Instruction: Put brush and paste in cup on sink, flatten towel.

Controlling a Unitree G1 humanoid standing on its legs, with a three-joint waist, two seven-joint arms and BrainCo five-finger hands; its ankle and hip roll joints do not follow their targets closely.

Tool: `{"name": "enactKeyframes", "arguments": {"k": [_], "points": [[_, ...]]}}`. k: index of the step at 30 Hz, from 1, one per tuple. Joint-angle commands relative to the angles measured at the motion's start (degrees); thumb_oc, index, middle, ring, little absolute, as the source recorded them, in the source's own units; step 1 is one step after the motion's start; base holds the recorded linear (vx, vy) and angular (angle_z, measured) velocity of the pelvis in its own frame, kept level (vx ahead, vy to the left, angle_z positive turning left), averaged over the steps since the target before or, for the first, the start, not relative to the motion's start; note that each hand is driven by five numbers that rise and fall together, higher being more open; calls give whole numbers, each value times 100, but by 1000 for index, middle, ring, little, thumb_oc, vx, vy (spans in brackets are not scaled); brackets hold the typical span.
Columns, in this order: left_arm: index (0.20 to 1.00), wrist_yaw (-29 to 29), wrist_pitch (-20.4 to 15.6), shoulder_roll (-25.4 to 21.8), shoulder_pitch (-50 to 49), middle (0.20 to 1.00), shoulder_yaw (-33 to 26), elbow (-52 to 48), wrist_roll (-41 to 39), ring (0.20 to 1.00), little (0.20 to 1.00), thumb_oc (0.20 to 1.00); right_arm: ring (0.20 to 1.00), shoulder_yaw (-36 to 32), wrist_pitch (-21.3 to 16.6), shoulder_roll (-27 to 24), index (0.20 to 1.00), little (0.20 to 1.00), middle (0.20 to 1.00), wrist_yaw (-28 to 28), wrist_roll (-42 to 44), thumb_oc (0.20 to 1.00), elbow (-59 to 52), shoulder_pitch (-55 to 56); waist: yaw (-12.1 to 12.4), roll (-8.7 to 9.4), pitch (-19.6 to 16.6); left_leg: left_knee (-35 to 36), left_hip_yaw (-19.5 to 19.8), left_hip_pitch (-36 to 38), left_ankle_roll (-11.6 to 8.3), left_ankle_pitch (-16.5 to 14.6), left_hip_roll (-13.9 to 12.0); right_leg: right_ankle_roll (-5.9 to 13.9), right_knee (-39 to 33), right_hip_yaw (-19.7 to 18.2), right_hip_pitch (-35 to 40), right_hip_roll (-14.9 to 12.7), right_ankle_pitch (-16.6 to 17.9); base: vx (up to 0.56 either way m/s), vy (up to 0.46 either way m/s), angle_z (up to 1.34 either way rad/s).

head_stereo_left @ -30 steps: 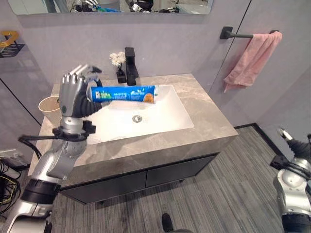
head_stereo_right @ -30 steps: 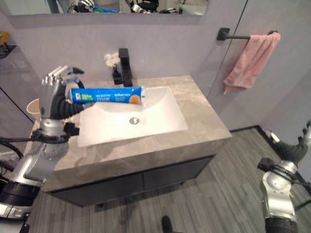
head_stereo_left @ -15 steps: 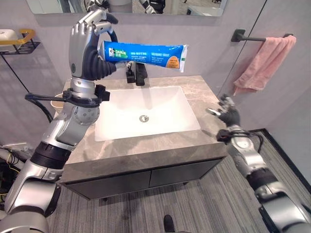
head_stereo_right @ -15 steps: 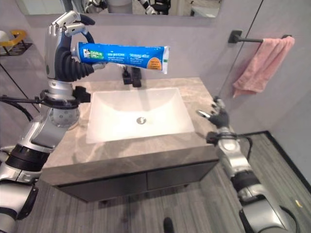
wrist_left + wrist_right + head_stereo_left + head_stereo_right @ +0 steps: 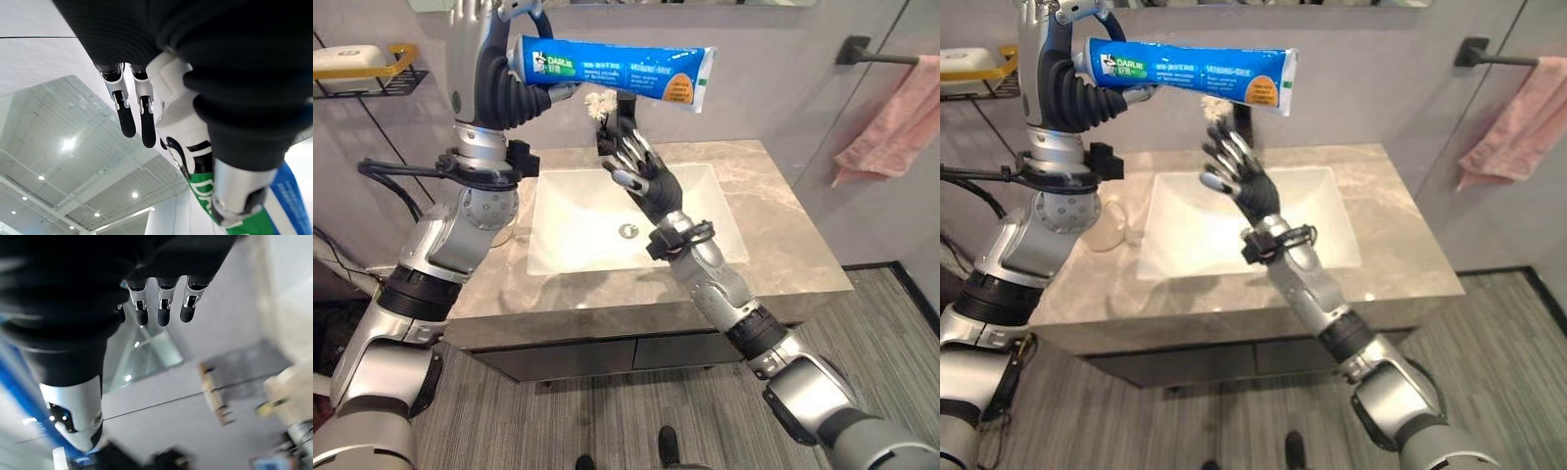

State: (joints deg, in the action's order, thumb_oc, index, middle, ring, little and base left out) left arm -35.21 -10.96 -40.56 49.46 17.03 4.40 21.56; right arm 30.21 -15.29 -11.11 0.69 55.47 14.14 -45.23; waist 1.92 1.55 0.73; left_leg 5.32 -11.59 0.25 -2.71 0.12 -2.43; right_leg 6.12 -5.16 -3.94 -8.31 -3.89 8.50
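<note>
I am judging the task as barely underway: the toothpaste tube (image 5: 607, 71) is being held high above the sink (image 5: 570, 227) rather than sitting in the cup (image 5: 1110, 224), which is standing on the counter (image 5: 783, 245) just left of the basin, and I am not seeing a brush anywhere. The pink towel (image 5: 899, 122) is hanging bunched from the wall bar at the right, not yet flattened. My left robot hand (image 5: 494, 54) is clamping its curled fingers and thumb around the cap end of the tube, holding it roughly level with the far end pointing right. My right robot hand (image 5: 641, 171) is reaching up over the basin, just below the tube's free end, with its fingers spread apart and gripping nothing. I am reading this as a handover or re-grip before the tube goes into the cup.
</note>
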Motion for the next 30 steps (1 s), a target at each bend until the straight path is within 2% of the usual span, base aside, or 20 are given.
{"name": "enactKeyframes", "arguments": {"k": [1, 6, 13, 17, 30], "points": [[200, -432, -63, 27, 705, 200, 62, 19, 204, 200, 200, 200, 1000, -502, -761, 381, 1000, 1000, 1000, 310, 666, 1000, -230, -764, 99, 300, -100, -560, 257, -32, -146, -436, 56, 417, 16, 268, 248, -550, -21, 17, 9, 3], [200, -490, -178, 190, 703, 200, 103, -24, 226, 200, 200, 200, 1000, -720, -1118, 561, 1000, 1000, 1000, 318, 668, 1000, -482, -962, 164, 340, -135, -647, 313, -81, -119, -494, 100, 421, 18, 322, 291, -595, -19, 14, 6, 2], [200, -516, -243, 431, 588, 200, 111, -152, 206, 200, 200, 200, 1000, -851, -1380, 857, 1000, 1000, 1000, 393, 938, 1000, -791, -995, 229, 394, -190, -677, 352, -73, -87, -541, 136, 431, 21, 358, 345, -629, -31, 8, 9, 6], [200, -450, -274, 434, 465, 200, 181, -291, 308, 200, 200, 200, 1000, -909, -1465, 930, 1000, 1000, 1000, 502, 1128, 1000, -1064, -935, 240, 410, -227, -666, 338, -33, -72, -562, 146, 432, 22, 347, 367, -621, -40, 0, 0, 0], [200, -265, -409, 613, -201, 200, 101, -584, 181, 200, 200, 200, 1000, -1071, -1690, 1100, 1000, 1000, 1000, 321, 1211, 1000, -1246, -913, 262, 448, -314, -572, 296, 136, -64, -564, 105, 386, 31, 326, 447, -564, -98, 0, 0, 0]]}}
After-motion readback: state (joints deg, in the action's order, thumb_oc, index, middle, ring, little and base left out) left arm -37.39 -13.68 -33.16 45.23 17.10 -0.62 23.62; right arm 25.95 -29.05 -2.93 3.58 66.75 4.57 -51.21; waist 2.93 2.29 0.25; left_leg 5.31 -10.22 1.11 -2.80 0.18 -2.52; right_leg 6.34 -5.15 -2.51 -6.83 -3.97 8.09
